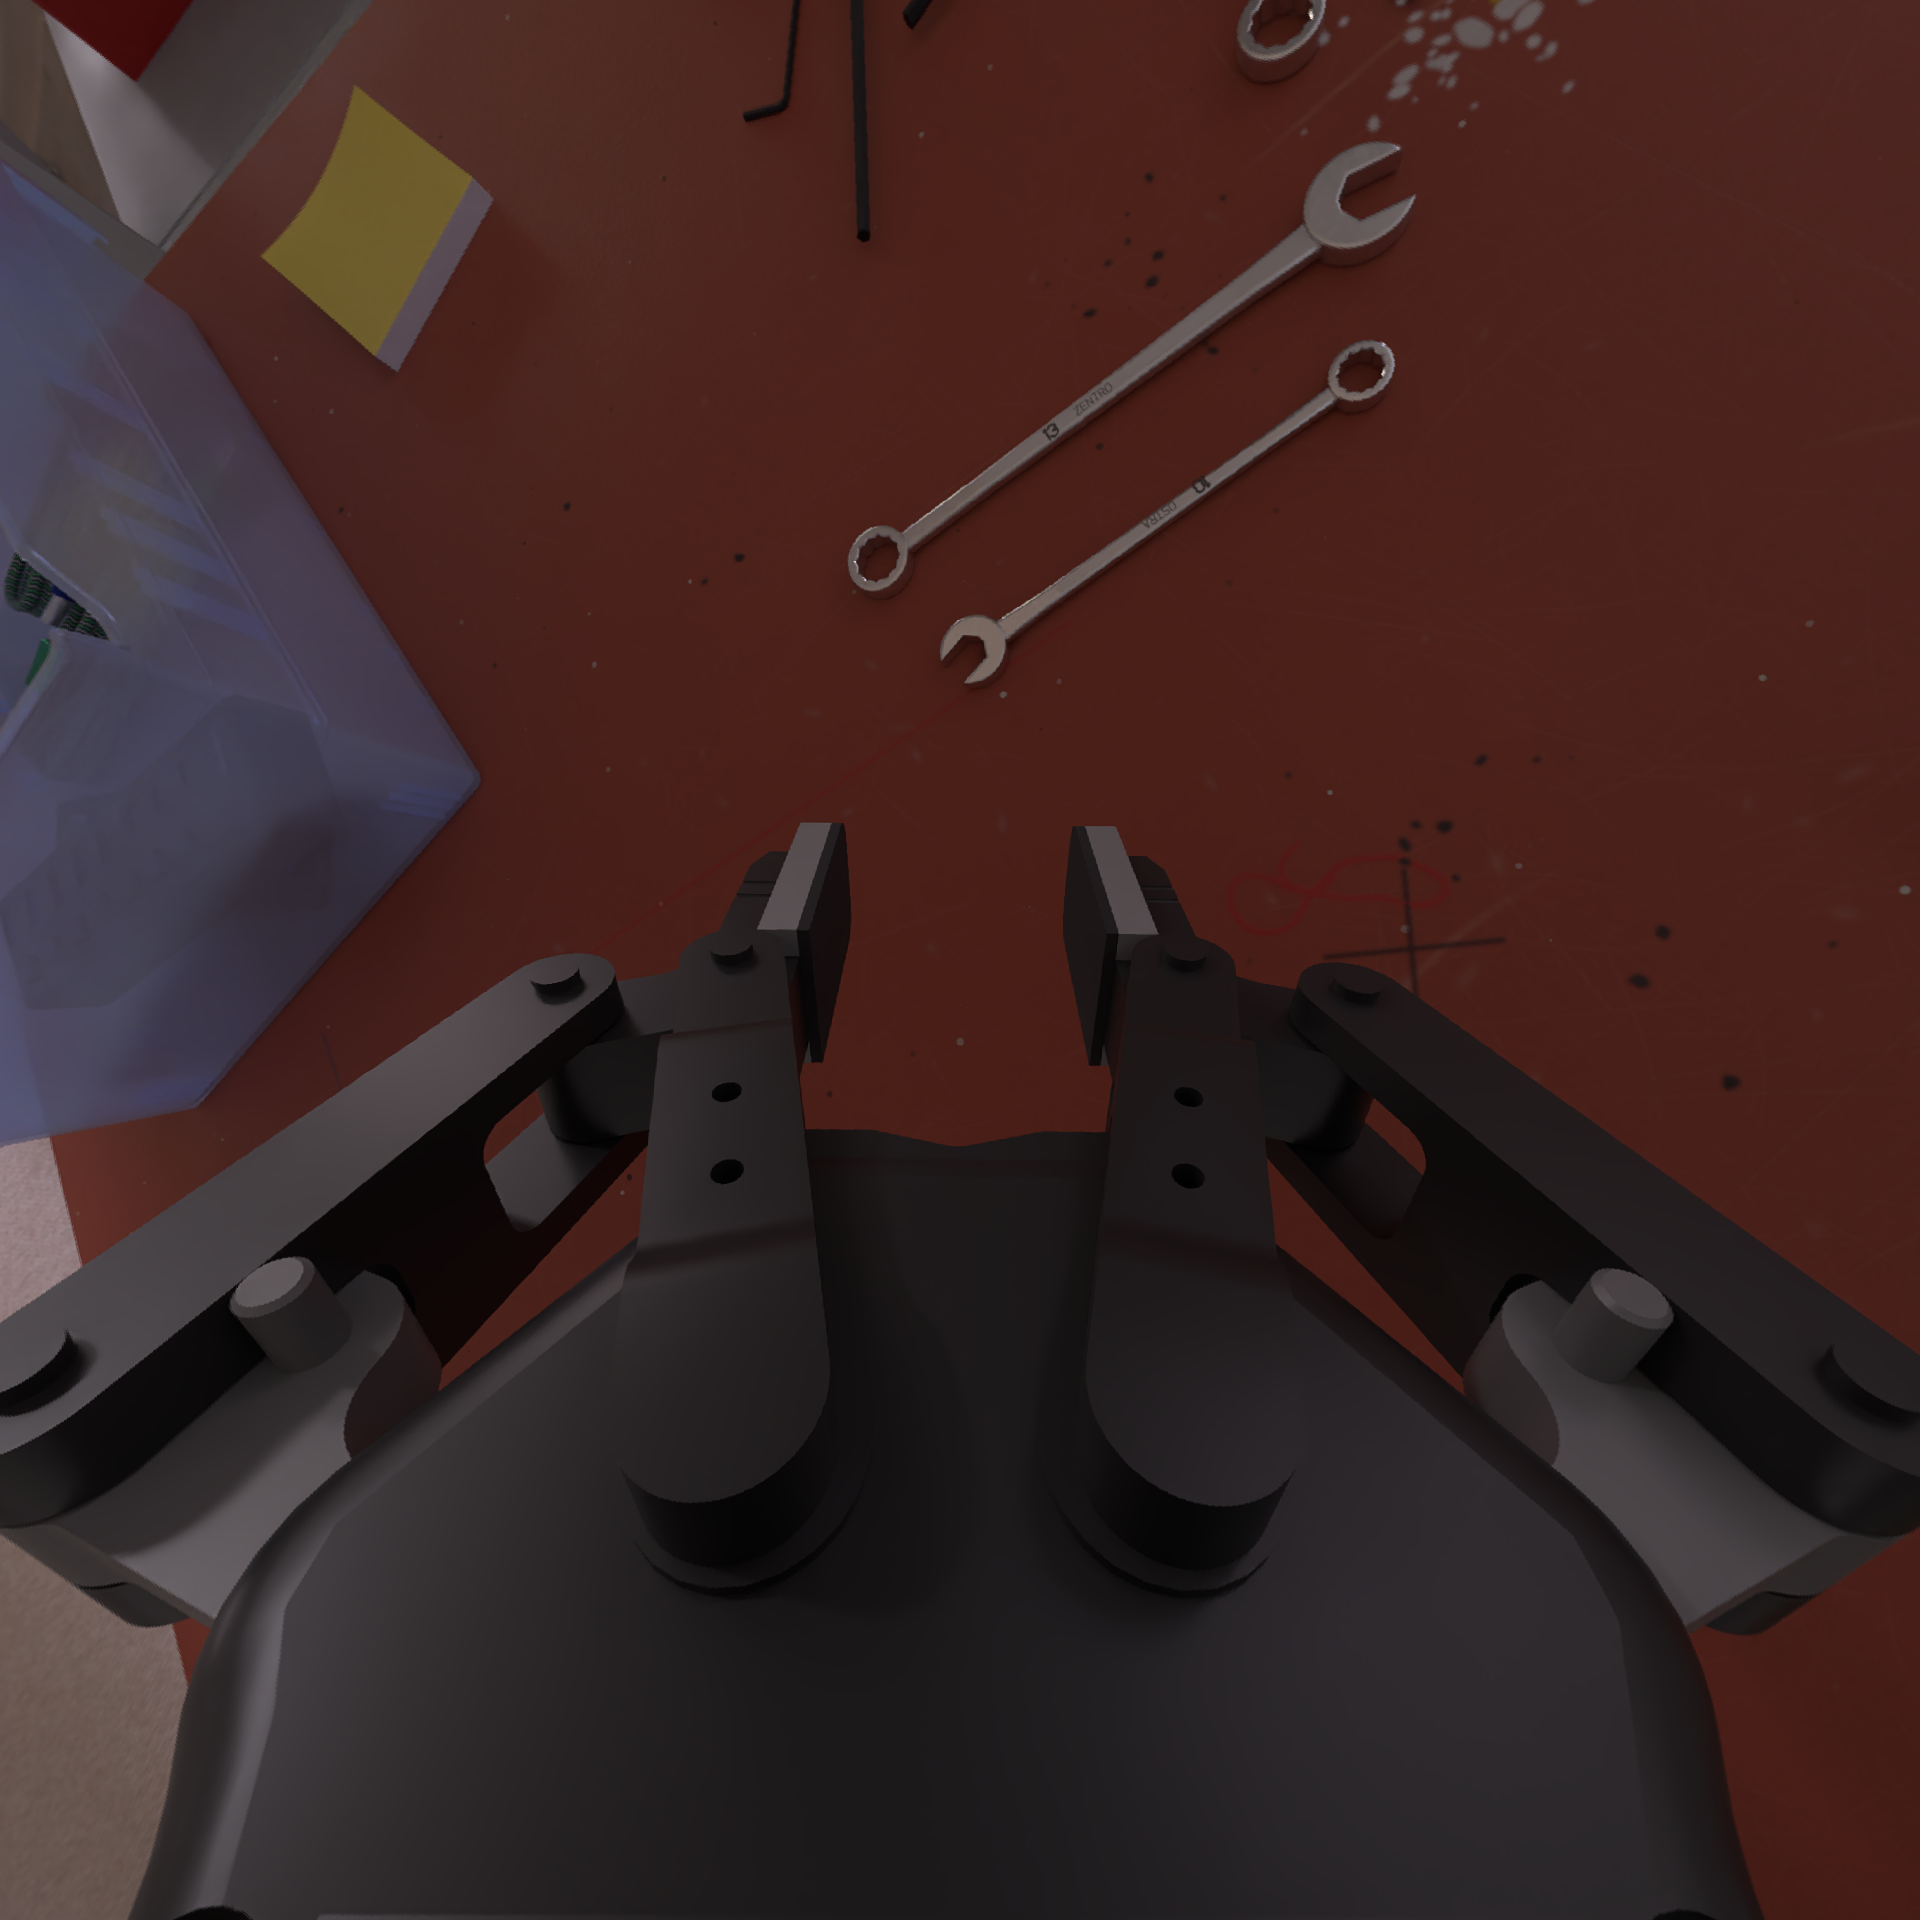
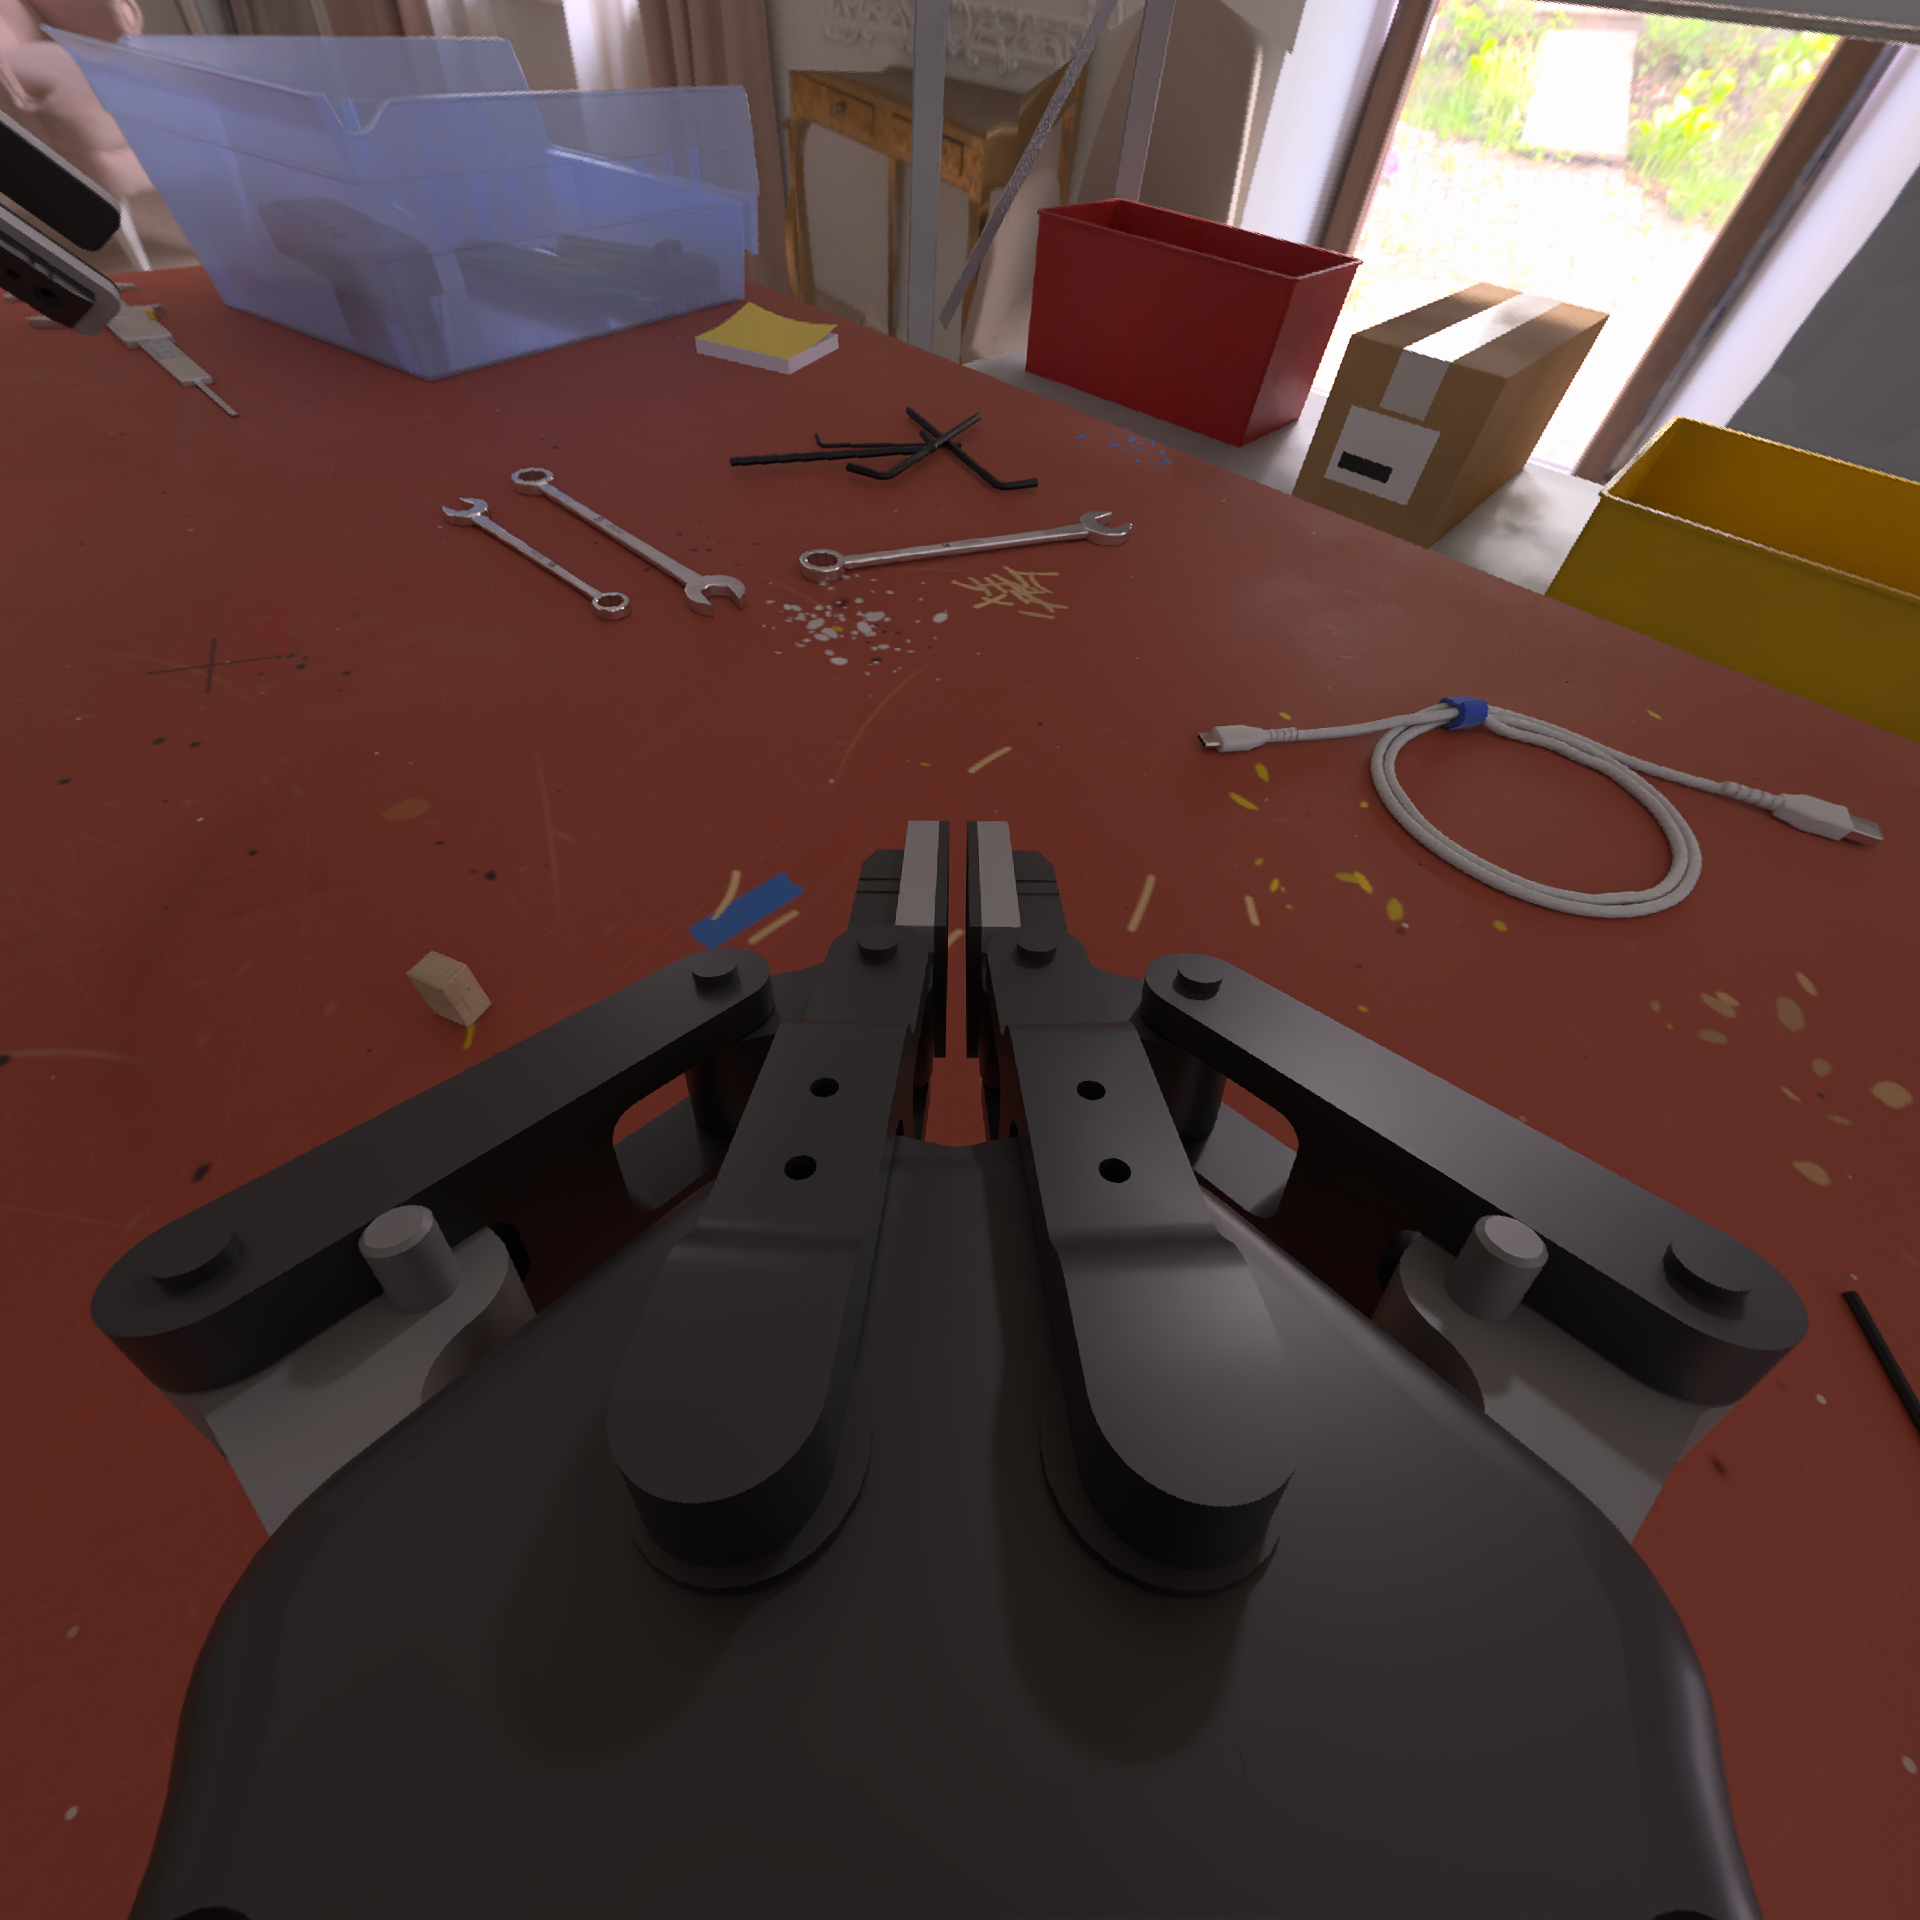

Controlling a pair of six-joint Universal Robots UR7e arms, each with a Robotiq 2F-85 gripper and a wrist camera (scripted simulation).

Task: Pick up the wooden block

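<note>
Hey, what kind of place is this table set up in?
Probably a home workshop or hobby workbench. The paint-spattered red table carries combination wrenches and loose hex keys, with a clear blue storage bin and red bin at its far edge beside a window.

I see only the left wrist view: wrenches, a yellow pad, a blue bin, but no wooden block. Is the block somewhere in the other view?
Observer: Yes. In the right wrist view the wooden block lies on the red table, to the left of the right gripper and free of it.
Operator: Is that gripper ready to grasp?
Observer: No, its fingers are almost together, with nothing between them.
Operator: What lies near the block?
Observer: A blue tape strip, between the block and the fingers.
Operator: Anything on the other side?
Observer: A coiled white cable, well to the right.
</note>
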